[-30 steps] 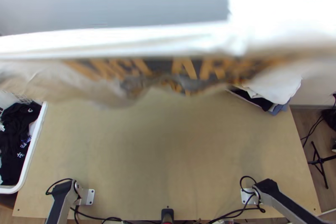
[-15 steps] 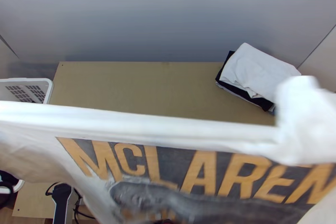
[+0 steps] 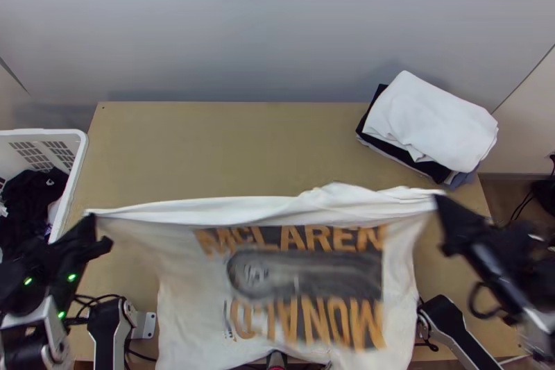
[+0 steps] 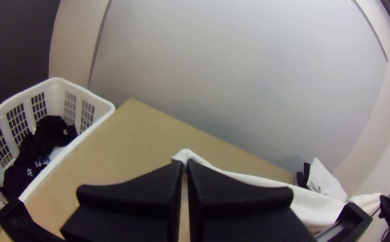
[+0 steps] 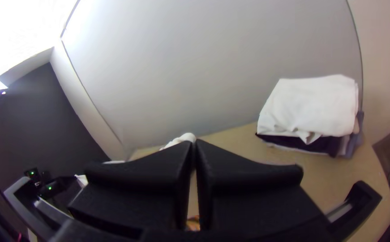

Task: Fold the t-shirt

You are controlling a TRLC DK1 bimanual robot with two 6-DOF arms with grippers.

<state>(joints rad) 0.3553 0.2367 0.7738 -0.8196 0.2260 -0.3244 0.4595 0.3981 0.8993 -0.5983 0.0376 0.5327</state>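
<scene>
White fabric t-shirt with orange-and-dark print (image 3: 291,276) spans left black gripper (image 4: 186,165) to right black gripper (image 5: 195,142), each clamped on one end of its far edge, body base-side of both; we'd likely lower it base-side of them.

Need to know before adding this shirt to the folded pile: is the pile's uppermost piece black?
No, a white cloth lies on top, with black cloth showing beneath it.

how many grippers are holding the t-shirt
2: the left gripper pinches the end of the t-shirt's taut edge nearer the basket, the right gripper the end nearer the pile of folded clothes.
</scene>
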